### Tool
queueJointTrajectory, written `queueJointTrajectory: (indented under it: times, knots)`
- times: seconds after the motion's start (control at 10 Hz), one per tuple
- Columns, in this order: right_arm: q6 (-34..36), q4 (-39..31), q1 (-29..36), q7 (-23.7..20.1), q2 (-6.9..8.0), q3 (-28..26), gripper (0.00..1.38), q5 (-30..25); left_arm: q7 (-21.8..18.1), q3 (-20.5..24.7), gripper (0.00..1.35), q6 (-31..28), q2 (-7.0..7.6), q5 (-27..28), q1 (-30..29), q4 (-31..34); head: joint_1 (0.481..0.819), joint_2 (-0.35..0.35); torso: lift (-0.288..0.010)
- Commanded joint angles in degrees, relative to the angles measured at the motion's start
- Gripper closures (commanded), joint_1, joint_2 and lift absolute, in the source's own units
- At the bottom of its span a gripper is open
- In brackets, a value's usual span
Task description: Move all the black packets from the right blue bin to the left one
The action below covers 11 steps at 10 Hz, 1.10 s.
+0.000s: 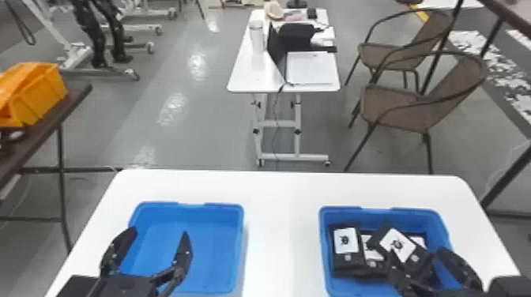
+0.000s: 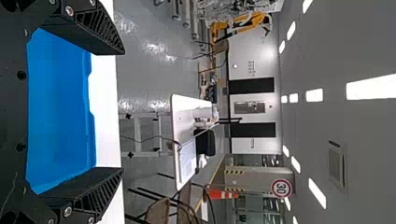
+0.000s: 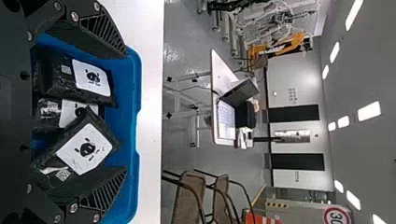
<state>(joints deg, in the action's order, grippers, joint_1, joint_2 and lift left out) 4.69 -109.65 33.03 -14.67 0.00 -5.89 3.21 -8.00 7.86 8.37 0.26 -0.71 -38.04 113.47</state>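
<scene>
The packets (image 1: 345, 241) are all seen in the right bin (image 1: 418, 212), so the transfer is judged to be at its beginning. They are laid close together, label side up, and one packet (image 1: 397, 244) is placed slantwise across its neighbours. By this overlap its edge is probably raised a little, and for this reason it may be the easiest one to be taken first.

The right gripper (image 1: 417, 252) is placed above this bin with its fingers spread widely, and nothing is held between them. One finger is seen over the slanted packet and the other towards the outer wall, so a grasp from above seems to be prepared. Whether the packet is touched cannot be told.

The left gripper (image 1: 159, 232) is held over the near part of the left bin (image 1: 209, 252), also widely open and with nothing grasped. Perhaps it is placed there so that a packet can be received or arranged. The two bins are set side by side on the table (image 1: 282, 197), well apart, one before each arm, by which each can be reached from above.

For the next move, the right fingers should be lowered around one packet only and then closed. As the wrapping looks smooth and soft, it may slip or fold, and a neighbour underneath could be dragged along.
</scene>
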Motion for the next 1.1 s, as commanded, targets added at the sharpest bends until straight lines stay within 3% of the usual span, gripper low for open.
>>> queueJointTrajectory:
  times: [0.0,0.2,0.5,1.0]
  knots:
    - [5.9,0.8,-3.0,0.1,0.05,-1.6,0.18,0.2,0.0,-0.1,0.14,0.0,-0.41,0.0,0.2,-0.2,0.695,0.066,0.0]
    - [8.4,3.1,-6.4,0.0,0.05,-2.3,0.18,-0.5,-0.1,-0.2,0.14,0.0,-0.41,-0.3,0.6,-0.4,0.695,0.034,0.0]
    - [13.0,11.4,-12.5,-0.1,-1.93,-2.3,0.18,2.6,-0.4,-0.2,0.14,0.4,-0.41,-0.7,1.0,-1.1,0.695,0.02,0.0]
    - [22.5,20.8,-21.2,-2.5,-4.48,-3.4,0.18,-4.4,-0.6,-0.2,0.14,1.1,-0.41,-0.3,1.4,-1.6,0.695,-0.016,0.0]
